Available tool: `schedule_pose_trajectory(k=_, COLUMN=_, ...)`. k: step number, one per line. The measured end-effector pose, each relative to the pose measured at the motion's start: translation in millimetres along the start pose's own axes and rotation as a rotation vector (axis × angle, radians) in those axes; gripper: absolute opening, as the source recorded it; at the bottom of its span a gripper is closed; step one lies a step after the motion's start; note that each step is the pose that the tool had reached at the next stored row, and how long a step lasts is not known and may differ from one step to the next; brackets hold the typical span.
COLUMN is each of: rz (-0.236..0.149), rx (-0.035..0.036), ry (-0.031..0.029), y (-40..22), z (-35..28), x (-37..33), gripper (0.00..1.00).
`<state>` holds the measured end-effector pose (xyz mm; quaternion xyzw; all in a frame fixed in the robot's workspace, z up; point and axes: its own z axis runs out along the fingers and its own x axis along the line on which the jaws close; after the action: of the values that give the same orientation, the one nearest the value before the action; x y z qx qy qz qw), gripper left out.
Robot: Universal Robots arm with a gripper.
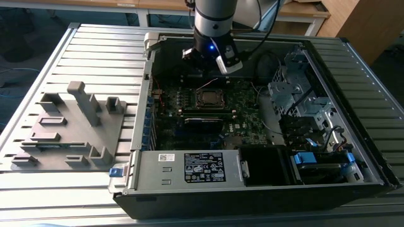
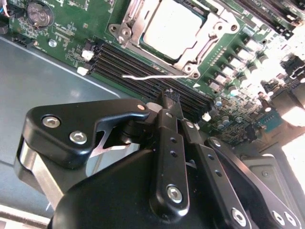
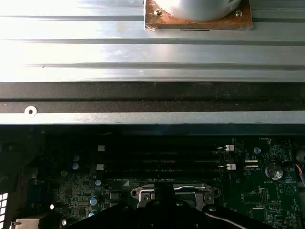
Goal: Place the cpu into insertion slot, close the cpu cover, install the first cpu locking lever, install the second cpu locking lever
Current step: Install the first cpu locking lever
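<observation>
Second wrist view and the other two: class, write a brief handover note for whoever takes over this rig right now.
Tool: shut, empty, close to the thin silvery wire lever.
Small square silvery-faced cpu: seated on the green motherboard.
Thin silvery metal cpu cover frame: appears down around it.
Done: cpu placed, cover apparently closed.
Left: that lever lies loose across the black memory slots, unlatched; the other lever's state is unclear.

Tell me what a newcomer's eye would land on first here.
The open computer case on the slatted metal table stands out first, with the arm's gripper hanging over its motherboard. In the second wrist view, the silvery cpu gleams inside the cpu cover, and a thin wire lever juts over the memory slots beside it.
</observation>
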<state>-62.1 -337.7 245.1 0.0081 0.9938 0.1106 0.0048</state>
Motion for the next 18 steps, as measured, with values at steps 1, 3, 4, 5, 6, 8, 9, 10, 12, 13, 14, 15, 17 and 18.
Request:
schedule_pose_trajectory(k=1, rz=0.0, rx=-0.0001, ry=-0.0001, y=-0.1, z=0.7, x=0.0, gripper=0.11)
schedule_pose_trajectory(k=3, rz=0.0, rx=-0.0001, ry=0.0, y=-0.4, z=1.9, x=0.0, gripper=0.11)
schedule_pose_trajectory(k=4, rz=0.0, rx=0.0, ry=0.0, y=-0.6, z=2.5, x=0.0, gripper=0.11)
schedule_pose_trajectory(k=5, rz=0.0, rx=0.0, ry=0.0, y=-0.7, z=3.1, x=0.0, gripper=0.11)
schedule_pose_trajectory(k=6, rz=0.0, rx=-0.0001, ry=0.0, y=-0.8, z=3.6, x=0.0, gripper=0.11)
schedule_pose_trajectory(k=8, rz=0.0, rx=-0.0001, ry=-0.0001, y=-1.0, z=4.7, x=0.0, gripper=0.11)
schedule_pose_trajectory(k=9, rz=0.0, rx=-0.0001, ry=0.0, y=-1.1, z=5.2, x=0.0, gripper=0.11)
schedule_pose_trajectory(k=10, rz=0.0, rx=0.0, ry=-0.0001, y=-1.2, z=5.6, x=0.0, gripper=0.11)
schedule_pose_trajectory(k=12, rz=0.0, rx=-0.0001, ry=-0.0001, y=-1.4, z=6.3, x=-0.2, gripper=0.11)
schedule_pose_trajectory(k=13, rz=0.0, rx=0.0001, ry=0.0, y=-1.5, z=6.5, x=-0.2, gripper=0.11)
schedule_pose_trajectory(k=14, rz=0.0, rx=0.0002, ry=0.0001, y=-1.5, z=6.6, x=-0.2, gripper=0.11)
schedule_pose_trajectory(k=15, rz=0.0, rx=0.0002, ry=0.0001, y=-1.5, z=6.6, x=-0.2, gripper=0.11)
schedule_pose_trajectory(k=17, rz=0.0, rx=0.0, ry=-0.0001, y=-1.5, z=6.8, x=-0.2, gripper=0.11)
schedule_pose_trajectory(k=18, rz=0.0, rx=0.0, ry=-0.0001, y=-1.5, z=6.8, x=-0.2, gripper=0.11)
